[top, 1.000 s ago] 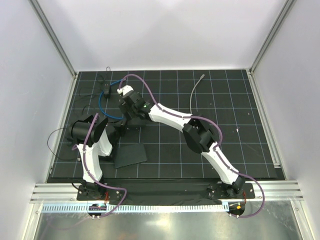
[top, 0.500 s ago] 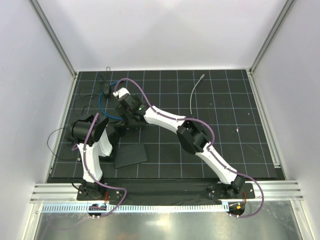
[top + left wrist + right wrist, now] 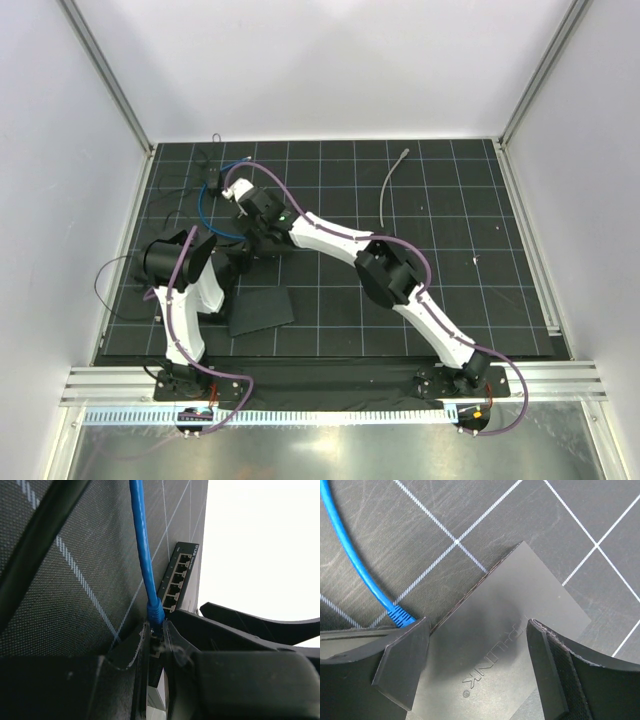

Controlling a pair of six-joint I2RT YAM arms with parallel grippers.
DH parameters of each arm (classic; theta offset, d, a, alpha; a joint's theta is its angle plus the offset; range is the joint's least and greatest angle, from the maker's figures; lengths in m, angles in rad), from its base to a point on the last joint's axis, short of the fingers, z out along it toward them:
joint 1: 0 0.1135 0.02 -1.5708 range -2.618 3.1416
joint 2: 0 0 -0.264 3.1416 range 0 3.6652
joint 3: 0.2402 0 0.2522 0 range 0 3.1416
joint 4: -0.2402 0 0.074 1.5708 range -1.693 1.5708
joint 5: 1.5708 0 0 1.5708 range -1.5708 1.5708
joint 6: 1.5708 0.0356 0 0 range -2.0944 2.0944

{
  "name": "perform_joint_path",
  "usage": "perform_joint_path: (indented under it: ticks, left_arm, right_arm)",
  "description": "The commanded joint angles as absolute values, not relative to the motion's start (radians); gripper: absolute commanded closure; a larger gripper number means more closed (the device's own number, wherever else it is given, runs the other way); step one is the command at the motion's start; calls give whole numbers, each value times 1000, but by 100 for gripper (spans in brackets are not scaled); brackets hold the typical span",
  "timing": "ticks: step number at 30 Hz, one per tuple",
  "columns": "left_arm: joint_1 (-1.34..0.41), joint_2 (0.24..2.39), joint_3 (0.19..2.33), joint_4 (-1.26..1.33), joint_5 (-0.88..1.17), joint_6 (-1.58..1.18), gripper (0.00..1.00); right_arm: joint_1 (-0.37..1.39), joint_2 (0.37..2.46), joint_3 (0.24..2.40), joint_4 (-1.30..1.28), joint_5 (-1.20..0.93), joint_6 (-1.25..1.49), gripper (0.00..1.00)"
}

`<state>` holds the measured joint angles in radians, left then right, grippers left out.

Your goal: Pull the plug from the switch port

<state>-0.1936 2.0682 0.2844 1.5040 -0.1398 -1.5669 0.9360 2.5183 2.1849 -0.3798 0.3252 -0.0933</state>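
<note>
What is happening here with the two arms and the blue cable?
The left tool is shut on the plug at the blue cable's end, close to the switch ports. The right tool stands open over the black switch, with a jaw on each side. Whether the plug sits in its port is hidden.
</note>
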Motion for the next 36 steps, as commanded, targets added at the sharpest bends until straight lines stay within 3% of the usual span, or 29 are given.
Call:
perform_joint_path:
  ticks: [1, 12, 28, 36]
  left_arm:
    - [-158, 2086, 250, 1436, -183, -1562, 100]
    - [-126, 2062, 259, 1413, -173, -1559, 100]
    - [-109, 1885, 281, 1214, -213, -1480, 100]
    - [-109, 1855, 302, 1220, -193, -1417, 100]
  right_arm:
    - [913, 2453, 2112, -486, 273, -166, 16]
    - [896, 2405, 1996, -419, 115, -230, 16]
    - [876, 2473, 2069, -627, 46, -353, 18]
    - [859, 2373, 1970, -398, -63, -235, 14]
